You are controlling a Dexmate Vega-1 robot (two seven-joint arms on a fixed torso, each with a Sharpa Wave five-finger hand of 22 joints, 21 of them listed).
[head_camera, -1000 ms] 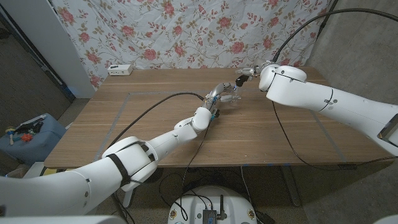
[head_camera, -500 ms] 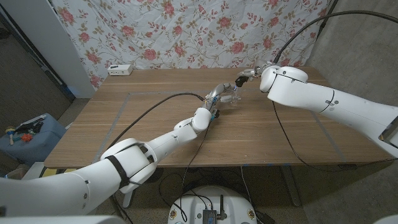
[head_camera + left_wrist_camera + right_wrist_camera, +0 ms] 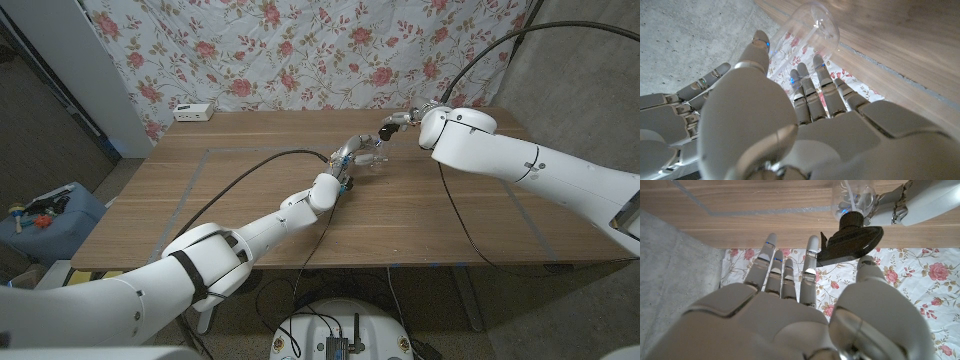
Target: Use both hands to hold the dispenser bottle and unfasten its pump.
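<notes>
a: where's the bottle (image 3: pixel 807 27)?

b: upright past mid-table, wrapped in my left hand (image 3: pixel 347 152). my right hand (image 3: pixel 805 305) is at the black pump (image 3: pixel 852 235), thumb and a finger about its head.

a: which step?

b: unscrewing, i judge. next, a firmer pinch and a twist while the left braces.

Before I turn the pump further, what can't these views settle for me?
- Head view: the clear plastic dispenser bottle is too small, half hidden by the left hand.
- Right wrist view: right hand near the black pump; contact unclear.
- Left wrist view: the bottle's pump end is hidden behind the hand.
</notes>
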